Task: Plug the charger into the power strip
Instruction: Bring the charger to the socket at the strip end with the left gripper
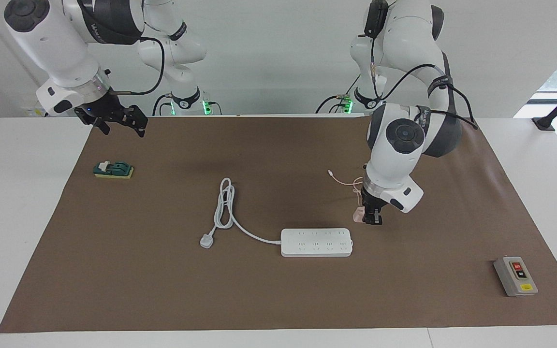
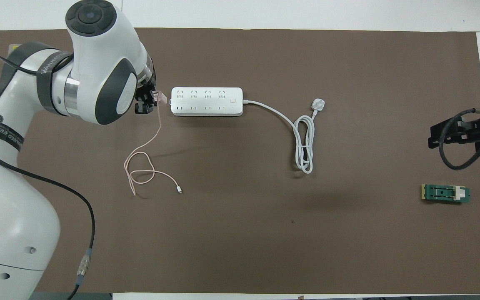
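My left gripper (image 1: pixel 372 218) (image 2: pixel 148 102) is shut on the pale-pink cube of the charger (image 1: pixel 359 213) (image 2: pixel 159 97), held well above the mat beside the end of the power strip (image 1: pixel 316 242) (image 2: pixel 206 101) that points toward the left arm's end of the table. The charger's thin pink cable (image 2: pixel 142 164) trails back toward the robots in loops to its tiny connector (image 2: pixel 180 191). The white power strip lies flat, sockets up. My right gripper (image 1: pixel 116 119) (image 2: pixel 458 131) waits open, raised over the mat's edge at the right arm's end.
The strip's thick white cord (image 1: pixel 225 205) coils nearer the robots and ends in a white three-pin plug (image 1: pixel 206 240). A green block on a yellow base (image 1: pixel 113 169) (image 2: pixel 445 193) lies under the right gripper's side. A grey box with red and black buttons (image 1: pixel 515 276) sits at the left arm's end.
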Controlling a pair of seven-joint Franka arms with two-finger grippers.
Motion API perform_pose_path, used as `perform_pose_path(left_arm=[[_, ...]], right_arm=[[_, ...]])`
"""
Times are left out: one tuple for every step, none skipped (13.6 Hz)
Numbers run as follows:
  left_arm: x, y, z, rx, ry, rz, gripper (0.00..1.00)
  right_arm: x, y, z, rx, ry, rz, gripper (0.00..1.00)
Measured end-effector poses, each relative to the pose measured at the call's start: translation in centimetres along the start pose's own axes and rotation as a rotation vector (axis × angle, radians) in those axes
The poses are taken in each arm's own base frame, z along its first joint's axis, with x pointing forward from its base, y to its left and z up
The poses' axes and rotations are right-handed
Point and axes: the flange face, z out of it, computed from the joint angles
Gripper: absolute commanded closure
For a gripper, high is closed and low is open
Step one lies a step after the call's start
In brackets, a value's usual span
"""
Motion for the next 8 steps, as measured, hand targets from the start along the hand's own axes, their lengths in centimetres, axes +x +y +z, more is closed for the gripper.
perform_pose_path(left_arm=[[-0.7,-0.1,0.3,-0.012,0.003,-0.012,1.00],[-1.2,-0.2,0.7,-0.022,0.006,-0.027,1.00],[-1.4,-0.3,1.4,-0.024,0.009,-0.041,1.00],[-1.5,-0.5,2.2,-0.021,0.010,-0.050,1.00],[-1.6,-0.6,2.9,-0.020,0.010,-0.060,1.00],[-1.6,-0.7,3.6,-0.021,0.009,-0.070,1.00],[-1.6,-0.8,4.2,-0.020,0.009,-0.079,1.00],[-1.6,-1.0,4.5,-0.018,0.010,-0.085,1.00]], right_arm=[[0.0,0.2,-0.1,0.001,0.002,0.000,0.00],[0.0,0.3,-0.2,0.000,0.004,0.000,0.00],[0.0,0.2,-0.2,-0.001,0.004,-0.001,0.00],[0.0,0.2,-0.2,-0.002,0.004,-0.001,0.00],[0.0,0.1,-0.2,-0.002,0.004,-0.003,0.00],[0.0,-0.1,-0.2,-0.003,0.004,-0.007,0.00],[0.0,-0.3,-0.2,-0.004,0.005,-0.010,0.00],[0.0,-0.3,-0.3,-0.004,0.005,-0.011,0.00]])
